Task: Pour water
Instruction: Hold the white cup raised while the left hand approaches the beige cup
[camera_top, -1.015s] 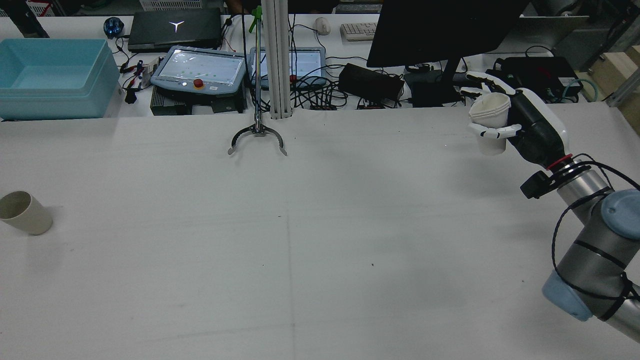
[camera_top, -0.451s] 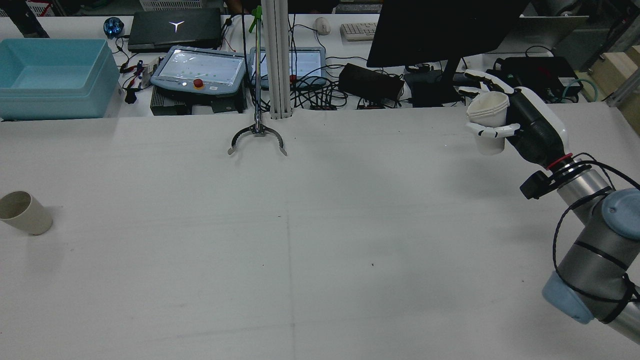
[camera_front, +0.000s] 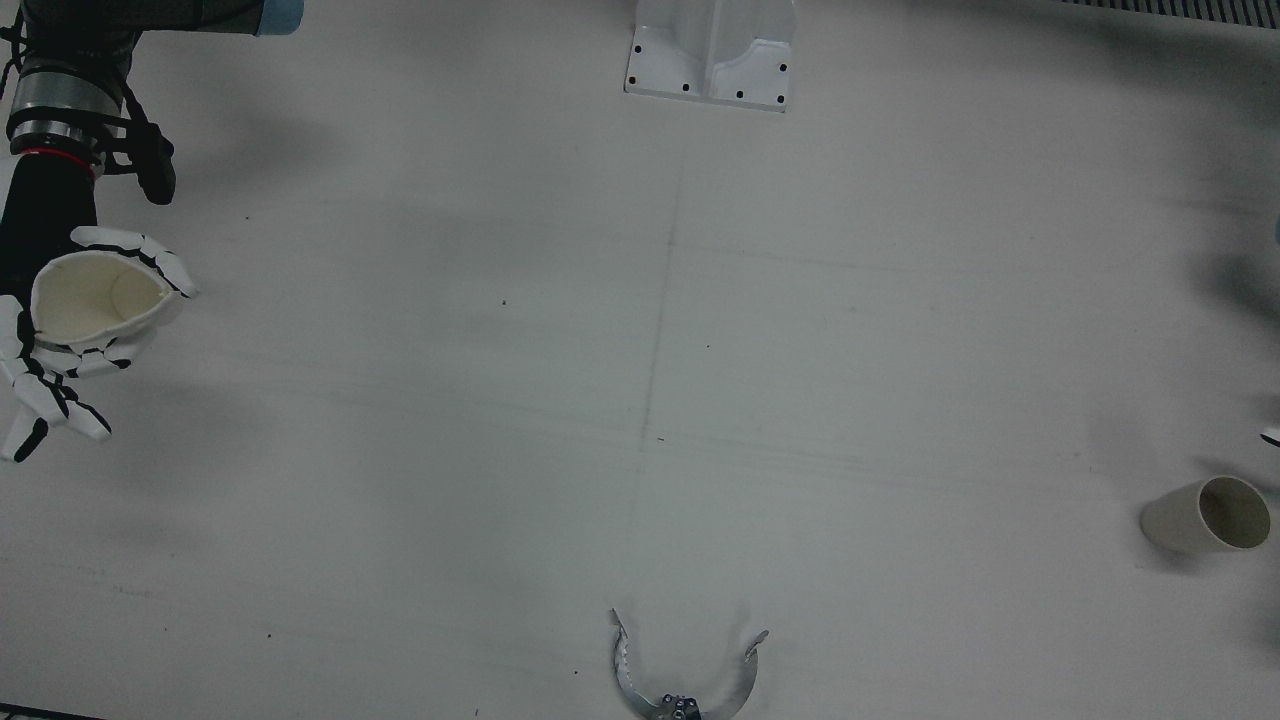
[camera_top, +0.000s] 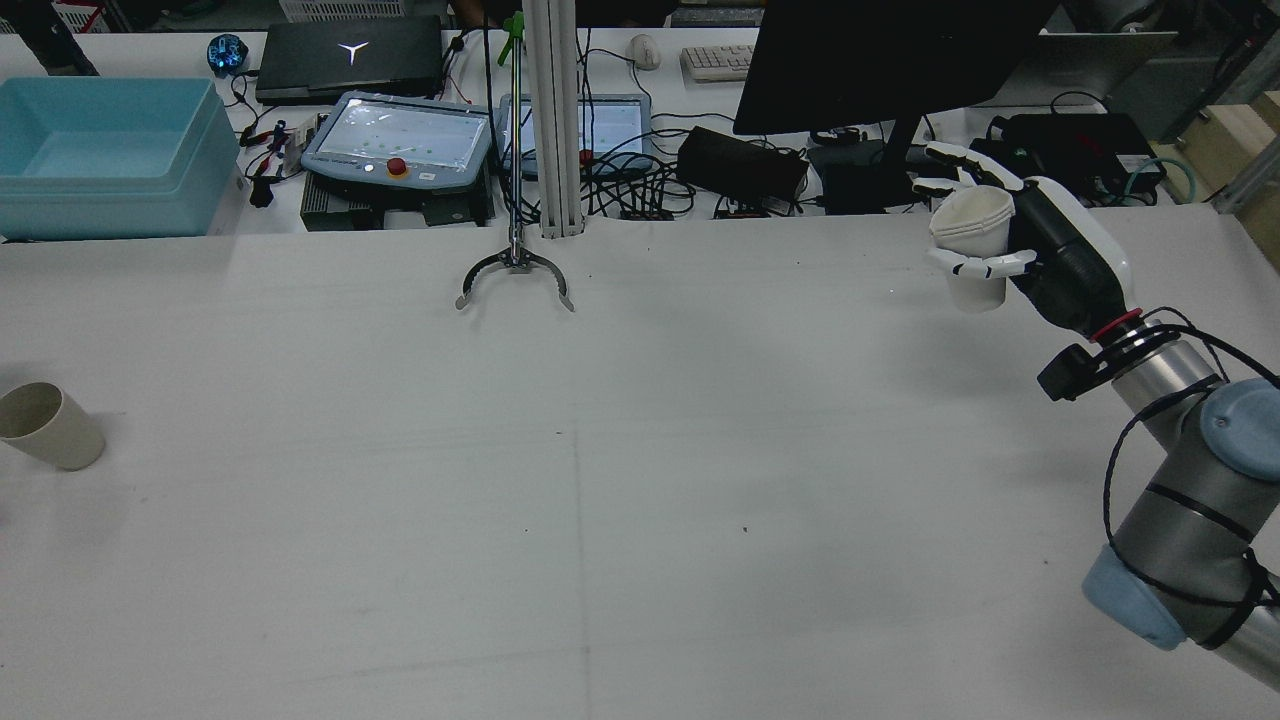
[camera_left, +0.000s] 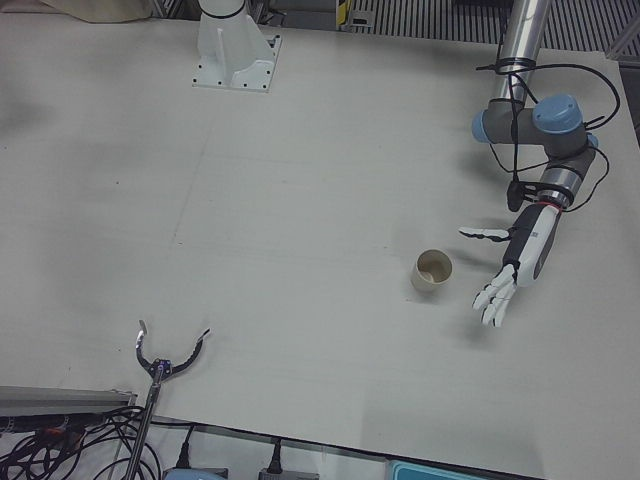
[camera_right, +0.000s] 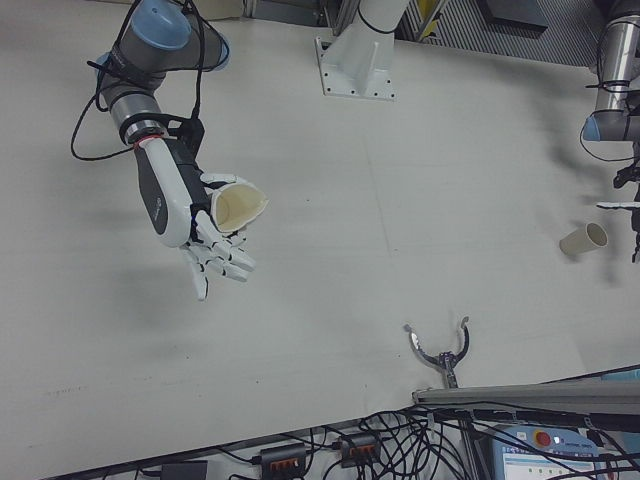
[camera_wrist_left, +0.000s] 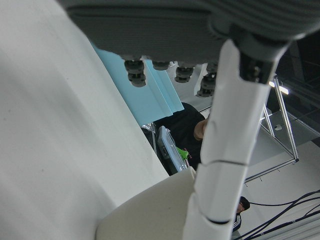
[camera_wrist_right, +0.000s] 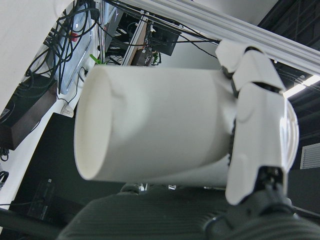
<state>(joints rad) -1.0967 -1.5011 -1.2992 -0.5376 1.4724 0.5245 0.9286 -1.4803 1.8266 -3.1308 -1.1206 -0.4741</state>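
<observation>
My right hand (camera_top: 1062, 258) is shut on a white paper cup (camera_top: 972, 232) and holds it in the air above the far right part of the table, mouth up and slightly tilted. The front view shows the cup (camera_front: 95, 295) from above in that hand (camera_front: 45, 345), and the right-front view shows the cup (camera_right: 238, 203) and the hand (camera_right: 182, 215). The cup fills the right hand view (camera_wrist_right: 150, 130). A beige cup (camera_top: 45, 425) stands at the table's left edge. My left hand (camera_left: 515, 262) is open, fingers spread, just beside that cup (camera_left: 432, 271) without touching it.
A metal claw tool (camera_top: 515, 275) on a pole rests at the far middle of the table. A teal bin (camera_top: 100, 155), teach pendants, cables and a monitor (camera_top: 880, 60) stand beyond the far edge. A white pedestal (camera_front: 710, 50) stands at the robot's side.
My right hand has drifted slightly left and farther away with the white cup in it. The beige cup has not moved.
</observation>
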